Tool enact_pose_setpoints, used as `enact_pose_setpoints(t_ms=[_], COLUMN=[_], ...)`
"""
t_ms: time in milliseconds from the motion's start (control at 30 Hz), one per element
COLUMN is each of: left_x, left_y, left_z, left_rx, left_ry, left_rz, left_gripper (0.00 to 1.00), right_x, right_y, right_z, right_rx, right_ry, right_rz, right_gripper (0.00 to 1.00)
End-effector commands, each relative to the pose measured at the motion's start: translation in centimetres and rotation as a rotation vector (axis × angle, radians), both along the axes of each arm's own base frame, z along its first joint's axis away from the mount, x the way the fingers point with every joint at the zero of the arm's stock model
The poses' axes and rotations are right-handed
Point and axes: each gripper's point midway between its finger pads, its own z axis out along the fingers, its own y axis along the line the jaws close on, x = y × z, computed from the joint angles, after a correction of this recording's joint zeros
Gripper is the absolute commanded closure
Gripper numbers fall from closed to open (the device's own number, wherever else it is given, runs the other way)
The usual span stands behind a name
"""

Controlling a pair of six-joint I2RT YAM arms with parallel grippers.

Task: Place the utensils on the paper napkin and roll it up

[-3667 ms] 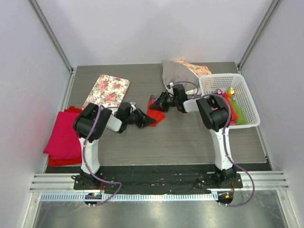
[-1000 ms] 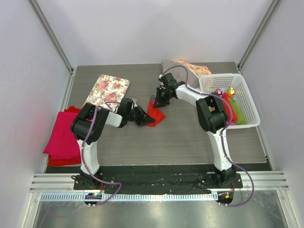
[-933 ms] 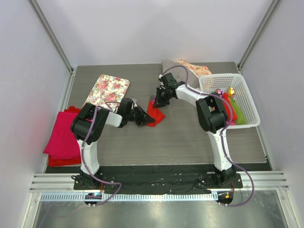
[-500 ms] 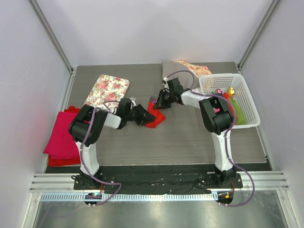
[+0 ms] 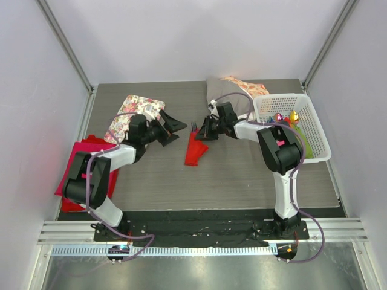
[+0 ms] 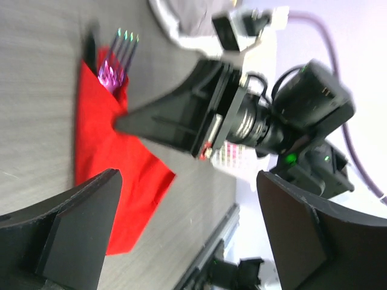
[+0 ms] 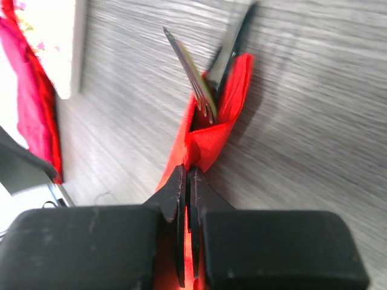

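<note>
right wrist view puts the paper napkin (image 7: 213,130) right at the fingertips: a red sheet folded loosely lengthwise into a long wedge on the grey table (image 5: 242,175), not yet a tight roll. it lies near the table's middle, between the two grippers. a fork (image 7: 192,81) and a dark utensil (image 7: 237,39) poke out of its far end, tucked inside the fold, which looks like the reason the sheet is gathered around them. the right gripper (image 7: 187,172) has its jaws closed, and they seem to pinch a raised crease of the napkin, likely so the wrap cannot spring open. that arm reaches in low from the right, forearm nearly level, fingers pointing leftward at the napkin's upper part. the left gripper (image 5: 173,131) is apart from the napkin on its left, jaws spread wide and holding nothing. its arm is stretched out over the table's left side, wrist by a floral tray (image 5: 134,110). my guess is the roll needs at least another turn. a magenta cloth stack (image 5: 75,175) sits at the left edge, a white basket (image 5: 281,96) at the right.
</note>
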Motion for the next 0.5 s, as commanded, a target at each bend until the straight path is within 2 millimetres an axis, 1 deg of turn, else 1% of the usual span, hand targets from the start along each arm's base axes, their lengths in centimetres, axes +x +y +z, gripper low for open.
enact_pose_setpoints(t_ms=[0, 33, 67, 100, 133, 167, 200, 233, 267, 300, 333, 400, 433, 467], left_x=[1.2, 1.4, 1.3, 1.5, 2.1, 2.2, 2.2, 2.2, 2.4, 2.6, 2.2, 2.2, 2.2, 1.9], left_y=[3.2, 3.7, 4.2, 4.8, 5.2, 5.4, 5.8, 5.8, 6.0, 5.9, 5.5, 5.8, 5.9, 5.8], left_z=[1.5, 1.7, 1.2, 1.5, 2.5, 2.9, 2.8, 3.5, 3.5, 4.1, 4.5, 4.7, 4.8, 5.3], left_rx=[0.076, 0.078, 0.084, 0.081, 0.067, 0.057, 0.051, 0.042, 0.047, 0.052, 0.065, 0.083, 0.088, 0.08], left_ry=[-0.092, -0.098, -0.094, -0.117, -0.179, -0.206, -0.218, -0.249, -0.243, -0.263, -0.305, -0.319, -0.329, -0.361], left_rz=[0.089, 0.108, 0.127, 0.148, 0.179, 0.186, 0.187, 0.166, 0.166, 0.153, 0.098, 0.111, 0.113, 0.09], left_gripper=[0.0, 0.0, 0.0, 0.0, 0.0, 0.0, 0.0, 0.0, 0.0, 0.0, 0.0, 0.0, 0.0, 0.0], right_x=[1.2, 1.3, 1.2, 1.1, 1.1, 1.2, 1.0, 1.1, 1.0, 0.8, 0.8, 0.5, 0.6, 0.4], right_y=[0.8, 0.9, 0.8, 0.9, 1.0, 0.9, 0.9, 0.9, 0.9, 1.0, 1.0, 1.1, 1.2, 1.3], right_z=[5.8, 6.2, 6.5, 6.7, 7.0, 7.3, 7.9, 8.3, 8.4, 8.9, 9.2, 9.8, 10.8, 11.1], right_rx=[0.119, 0.127, 0.135, 0.144, 0.153, 0.162, 0.175, 0.184, 0.186, 0.196, 0.202, 0.217, 0.235, 0.247], right_ry=[-0.137, -0.148, -0.154, -0.153, -0.163, -0.166, -0.175, -0.184, -0.186, -0.192, -0.199, -0.207, -0.231, -0.229], right_rz=[0.006, 0.008, 0.009, 0.01, 0.013, 0.011, 0.013, 0.013, 0.014, 0.027, 0.027, 0.037, 0.042, 0.045], right_gripper=[0.99, 0.99, 0.99, 0.99, 0.99, 0.99, 0.99, 0.99, 0.99, 0.99, 0.99, 0.99, 0.99, 0.99])
